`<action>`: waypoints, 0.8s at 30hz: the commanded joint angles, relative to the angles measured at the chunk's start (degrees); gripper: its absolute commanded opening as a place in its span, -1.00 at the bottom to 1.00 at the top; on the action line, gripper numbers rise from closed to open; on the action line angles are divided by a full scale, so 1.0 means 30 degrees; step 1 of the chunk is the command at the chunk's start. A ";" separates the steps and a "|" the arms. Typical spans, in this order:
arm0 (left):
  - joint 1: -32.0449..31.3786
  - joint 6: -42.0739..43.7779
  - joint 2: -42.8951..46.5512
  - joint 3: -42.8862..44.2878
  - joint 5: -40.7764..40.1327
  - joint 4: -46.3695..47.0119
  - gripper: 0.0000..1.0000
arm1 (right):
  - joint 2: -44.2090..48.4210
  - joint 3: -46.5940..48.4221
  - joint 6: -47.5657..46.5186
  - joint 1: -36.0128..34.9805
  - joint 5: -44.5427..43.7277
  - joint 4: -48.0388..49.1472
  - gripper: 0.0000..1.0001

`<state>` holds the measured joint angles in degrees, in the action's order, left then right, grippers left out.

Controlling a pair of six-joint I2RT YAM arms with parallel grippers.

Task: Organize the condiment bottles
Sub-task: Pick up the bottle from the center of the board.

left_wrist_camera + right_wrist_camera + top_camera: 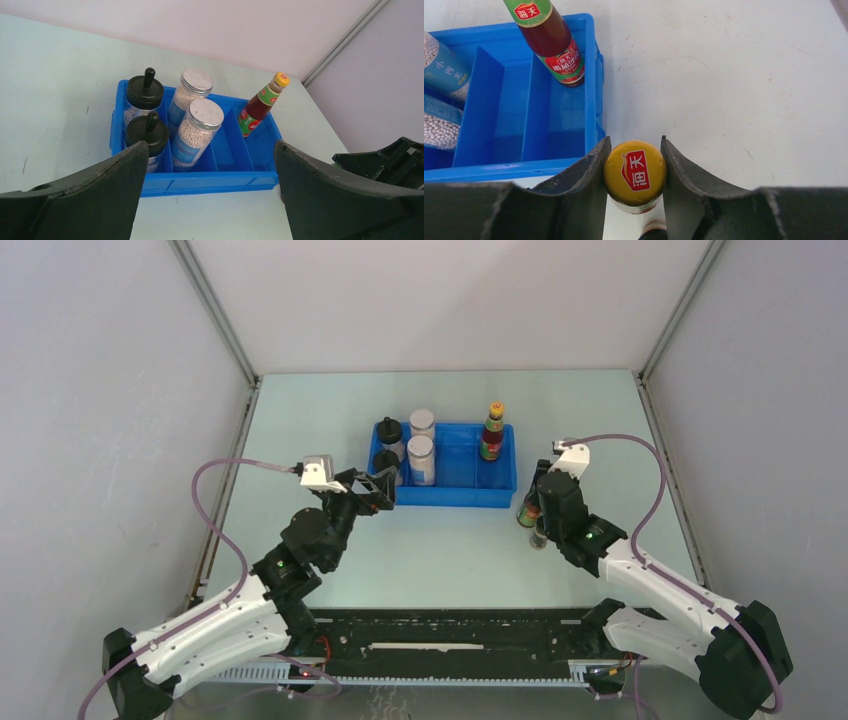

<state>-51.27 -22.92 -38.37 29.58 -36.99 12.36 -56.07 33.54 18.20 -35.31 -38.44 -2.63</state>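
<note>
The blue tray (460, 496) holds two black knob-capped bottles (144, 95) (148, 134) in its left slot and two clear white-lidded bottles (192, 92) (199, 131) beside them. One slim orange-capped bottle (492, 433) stands in the right slot. My right gripper (634, 145) is shut on the orange cap of a second slim bottle (636, 175), standing on the table just right of the tray's front corner (527, 510). My left gripper (210, 150) is open and holds nothing, just before the tray's front left (378, 490).
A dark round object (538, 538) lies partly hidden under the right gripper; I cannot tell what it is. The tray's third slot (227, 145) has nothing in it. White walls close the table on three sides.
</note>
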 commanded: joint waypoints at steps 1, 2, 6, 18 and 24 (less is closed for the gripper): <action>-0.0109 0.0150 -0.0001 -0.0255 -0.0413 0.0765 0.98 | 0.0213 0.0189 -0.0426 0.0110 -0.0007 0.0525 -1.00; -0.0125 0.0140 -0.0011 -0.0252 -0.0439 0.0786 0.98 | 0.0180 0.0275 -0.0534 0.0124 0.0033 0.0566 -1.00; -0.0124 0.0169 -0.0165 -0.0045 -0.0421 0.0922 0.98 | 0.0082 0.0778 -0.1097 0.0259 0.0295 0.0701 -1.00; -0.0109 0.0479 -0.0335 0.0481 -0.0380 0.0983 0.98 | -0.0509 0.2240 -0.2227 0.1217 0.1453 0.1437 -1.00; -0.0110 0.0621 -0.0465 0.0564 -0.0406 0.1164 0.98 | -0.1156 0.2708 -0.2628 0.1704 0.1955 0.1911 -1.00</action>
<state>-51.27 -22.41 -39.40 29.58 -37.15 13.17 -59.46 37.12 12.10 -31.18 -32.51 -3.92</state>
